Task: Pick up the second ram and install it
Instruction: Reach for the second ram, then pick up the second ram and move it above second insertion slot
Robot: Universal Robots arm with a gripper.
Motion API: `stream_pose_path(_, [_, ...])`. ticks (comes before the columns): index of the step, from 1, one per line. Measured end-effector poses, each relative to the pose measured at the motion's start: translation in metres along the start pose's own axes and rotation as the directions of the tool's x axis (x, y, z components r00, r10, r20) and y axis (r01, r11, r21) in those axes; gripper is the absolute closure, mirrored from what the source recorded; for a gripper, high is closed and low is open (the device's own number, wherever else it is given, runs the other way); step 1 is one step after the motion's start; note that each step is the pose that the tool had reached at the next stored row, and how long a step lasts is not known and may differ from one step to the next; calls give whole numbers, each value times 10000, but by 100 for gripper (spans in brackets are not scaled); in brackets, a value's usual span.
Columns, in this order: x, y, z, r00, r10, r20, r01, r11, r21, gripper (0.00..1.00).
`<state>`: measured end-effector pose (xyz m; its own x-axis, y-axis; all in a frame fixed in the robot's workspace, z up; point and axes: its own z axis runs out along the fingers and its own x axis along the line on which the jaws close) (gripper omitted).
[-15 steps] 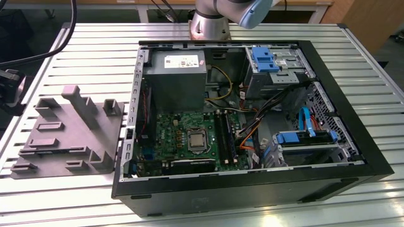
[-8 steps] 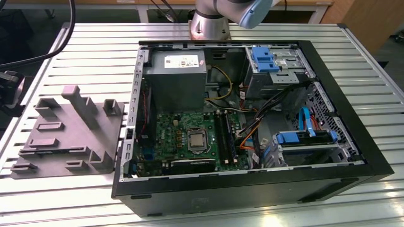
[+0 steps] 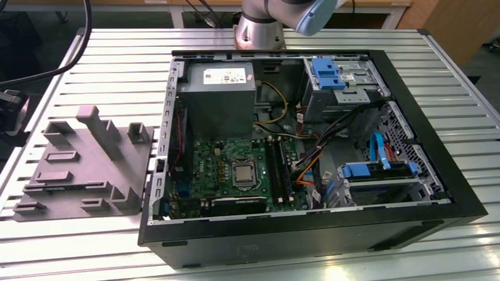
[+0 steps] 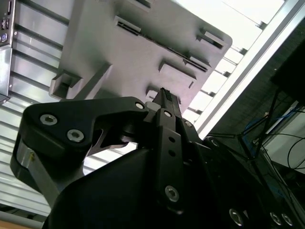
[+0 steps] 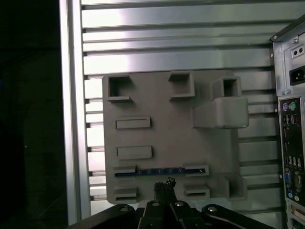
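Observation:
The second ram (image 5: 157, 171) is a thin dark bluish strip standing on edge in a long slot of the grey holder block (image 5: 162, 133). My gripper (image 5: 164, 182) hangs above the block, close over that slot in the first wrist view, apart from the ram. Its fingers (image 4: 164, 95) are pressed together with nothing between them. In the exterior view the holder block (image 3: 86, 164) lies on the table at the exterior view's left, beside the open computer case (image 3: 312, 225). The green motherboard (image 3: 226, 170) lies inside with its long black memory slots (image 3: 279, 170).
The slatted metal table (image 3: 93, 58) carries the block and the case. Inside the case are a grey power supply (image 3: 215, 99), blue drive brackets (image 3: 328, 73), and orange and black cables (image 3: 312, 158). The arm's base (image 3: 258, 29) stands behind the case. The case's rear ports (image 5: 290, 143) adjoin the block.

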<state>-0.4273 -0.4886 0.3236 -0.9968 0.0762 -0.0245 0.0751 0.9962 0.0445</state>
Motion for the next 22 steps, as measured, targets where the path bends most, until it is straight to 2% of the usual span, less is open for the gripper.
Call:
stream_pose_path(6, [23,-8,21,10000,-1,1,1,10000,-1,89])
stream_pose_path(22, [25,-9,28,10000,-55,-3,55,10000,-1,89])
